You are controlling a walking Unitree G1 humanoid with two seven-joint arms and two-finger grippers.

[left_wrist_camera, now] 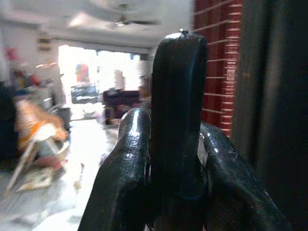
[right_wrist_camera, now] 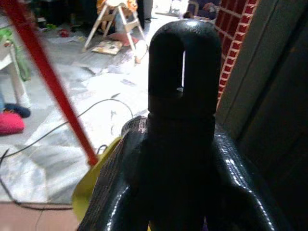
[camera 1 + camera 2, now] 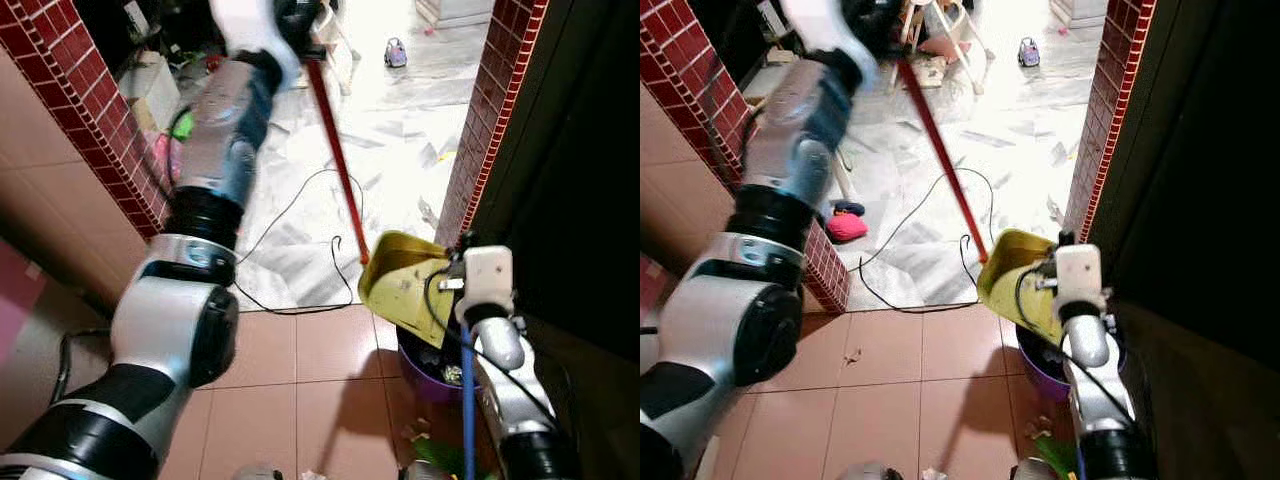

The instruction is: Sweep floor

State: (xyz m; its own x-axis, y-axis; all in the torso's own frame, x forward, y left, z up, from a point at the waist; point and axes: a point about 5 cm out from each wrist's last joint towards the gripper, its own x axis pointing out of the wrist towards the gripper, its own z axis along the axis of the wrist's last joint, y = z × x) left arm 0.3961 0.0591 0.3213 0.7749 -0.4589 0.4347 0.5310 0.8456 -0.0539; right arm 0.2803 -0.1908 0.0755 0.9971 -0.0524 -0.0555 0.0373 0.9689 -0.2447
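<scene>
Red and thin, the dustpan's handle (image 3: 335, 160) runs from my left gripper (image 1: 175, 159), which is pinched on its dark upper end, down to the yellow dustpan (image 3: 400, 285). The pan hangs tilted over a purple bin (image 3: 425, 375) on the tile floor (image 3: 300, 380), near the brick doorway edge (image 3: 480, 130). My right gripper (image 2: 180, 159) is pinched on the black top of the broom's stick. I judge both tools light and stiff, but long, so they swing easily; holding near the top gives reach, little control. A black cable (image 3: 290, 210) lies on the marble.
</scene>
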